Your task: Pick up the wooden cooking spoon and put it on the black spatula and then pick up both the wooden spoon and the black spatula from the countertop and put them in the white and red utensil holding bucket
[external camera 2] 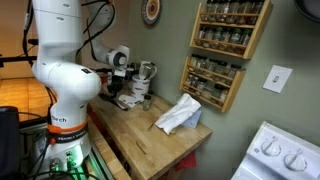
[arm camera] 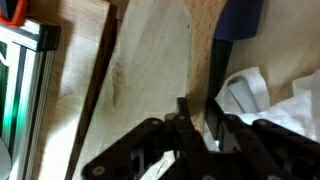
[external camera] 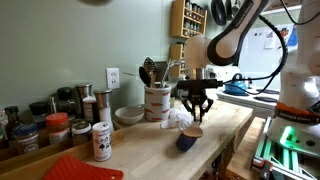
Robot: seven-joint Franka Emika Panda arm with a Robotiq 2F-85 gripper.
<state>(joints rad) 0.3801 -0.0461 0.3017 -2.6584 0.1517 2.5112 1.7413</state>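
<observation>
My gripper (external camera: 196, 104) hangs over the wooden countertop (external camera: 225, 130), just right of the white and red utensil bucket (external camera: 157, 100), which holds dark utensils. The fingers are shut on the handle of the wooden spoon (external camera: 194, 129), and the black spatula (external camera: 186, 142) lies on the countertop below the gripper. In the wrist view the fingertips (arm camera: 200, 118) pinch only the spoon's handle. The spoon's pale bowl (arm camera: 150, 70) lies to the left and the spatula's dark handle and head (arm camera: 228, 45) to the right. The gripper also shows in an exterior view (external camera 2: 114, 95).
A crumpled white cloth (external camera: 177, 118) (external camera 2: 178, 115) (arm camera: 275, 100) lies beside the gripper. Spice jars (external camera: 60, 125), a bowl (external camera: 128, 115) and a red cloth (external camera: 85, 168) sit left of the bucket. A spice rack (external camera 2: 225, 50) hangs on the wall, with a stove (external camera 2: 285, 155) beyond.
</observation>
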